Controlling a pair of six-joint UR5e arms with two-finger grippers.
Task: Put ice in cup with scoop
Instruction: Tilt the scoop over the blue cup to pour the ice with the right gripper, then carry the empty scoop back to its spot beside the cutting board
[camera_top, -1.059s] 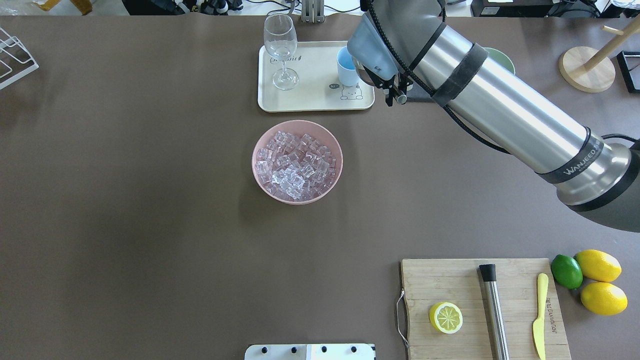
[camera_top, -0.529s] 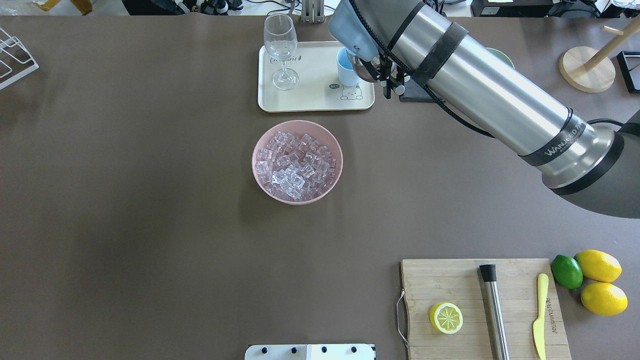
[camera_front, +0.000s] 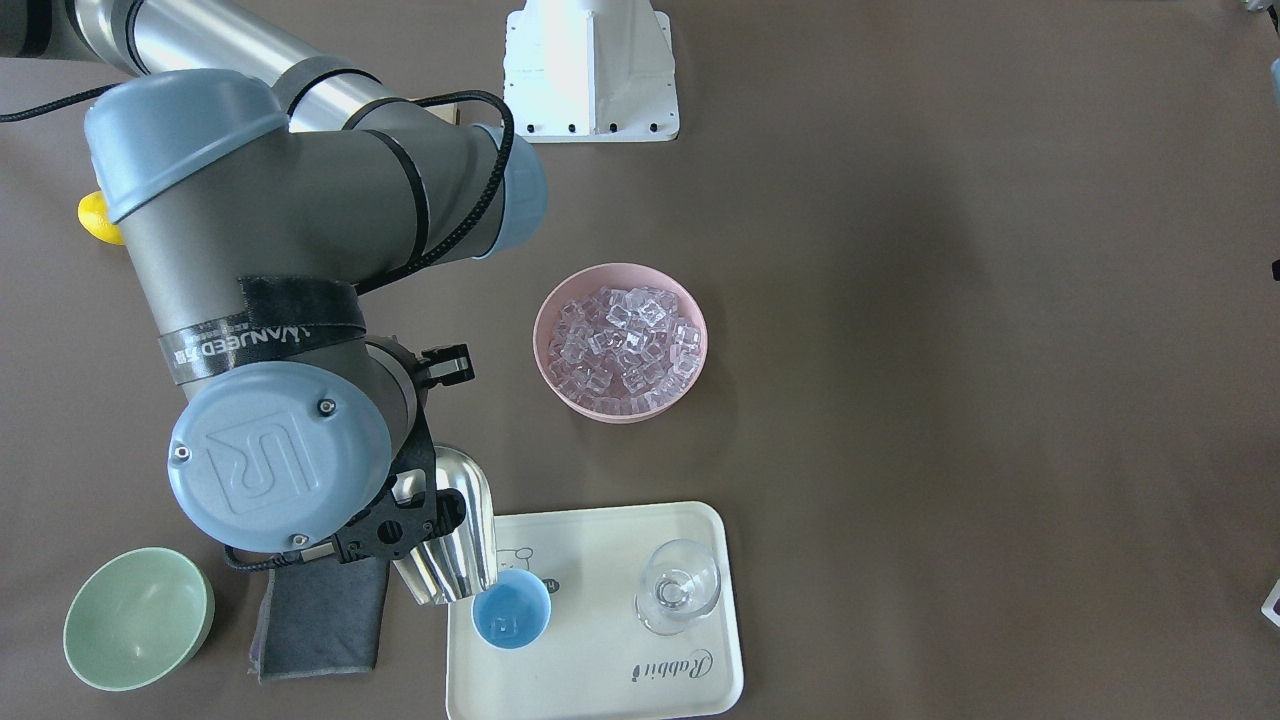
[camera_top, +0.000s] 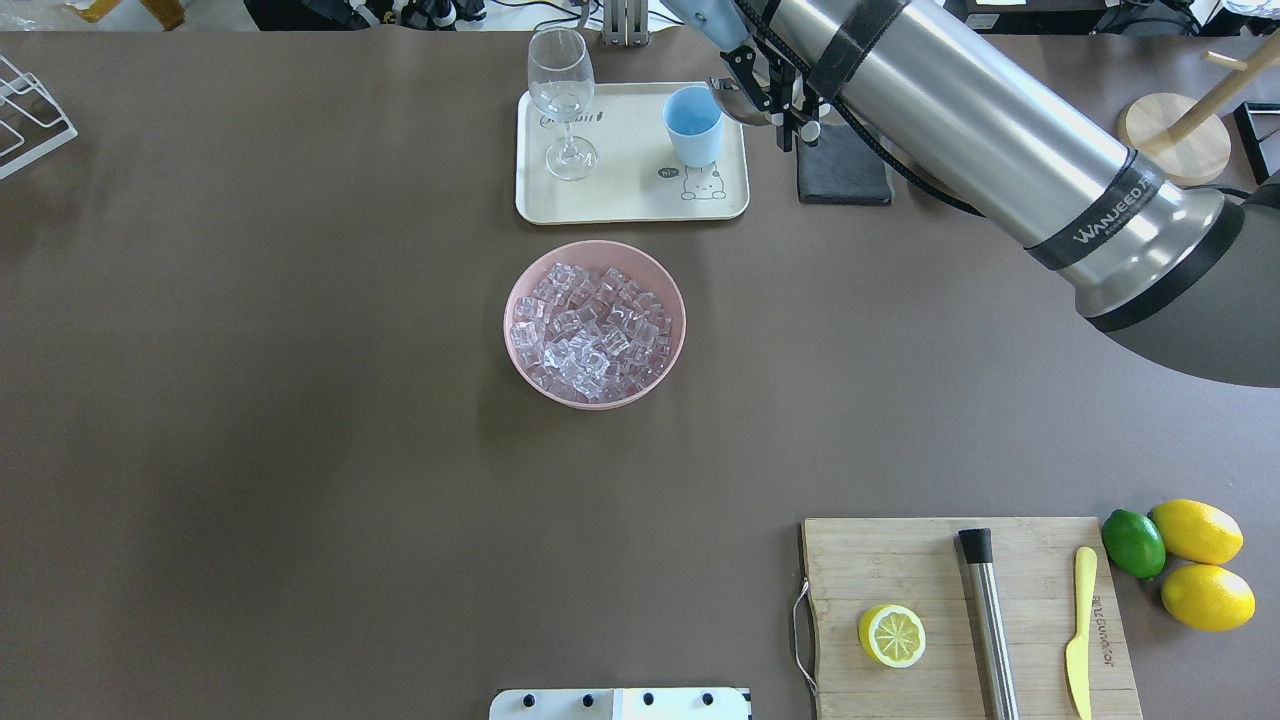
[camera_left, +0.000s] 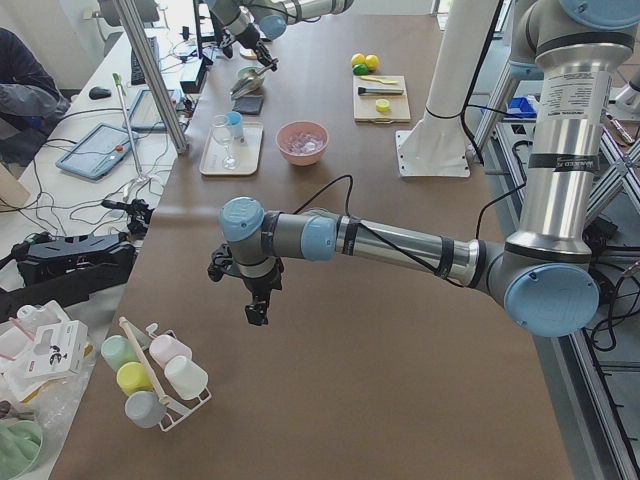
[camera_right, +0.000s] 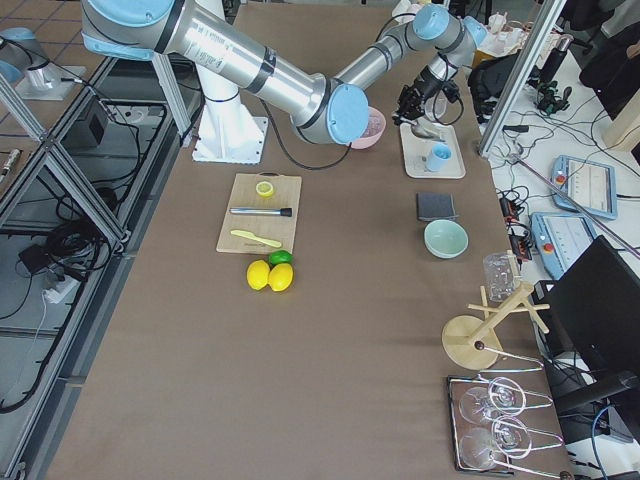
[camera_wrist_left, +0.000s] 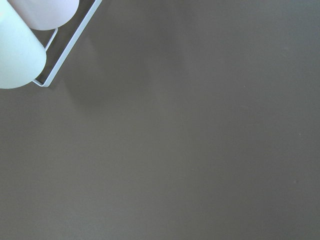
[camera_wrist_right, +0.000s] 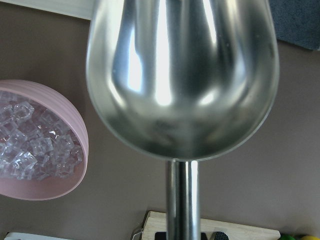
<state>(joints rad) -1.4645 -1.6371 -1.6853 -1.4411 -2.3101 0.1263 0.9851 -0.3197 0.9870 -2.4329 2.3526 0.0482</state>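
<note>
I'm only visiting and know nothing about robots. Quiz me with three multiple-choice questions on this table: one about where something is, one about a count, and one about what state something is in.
1. Where does the light-blue cup stand?
A) in the pink bowl
B) on the cream tray
C) on the wooden board

2. How many whole yellow lemons lie by the lime?
A) none
B) five
C) two

3. The trough of the scoop is:
A) empty
B) heaped full
C) half full

Answers:
1 B: the overhead view shows the cup on the tray, with the wine glass on the same tray.
2 C: two lemons sit right beside the lime.
3 A: the right wrist view shows only bare shiny steel inside the trough.
</note>
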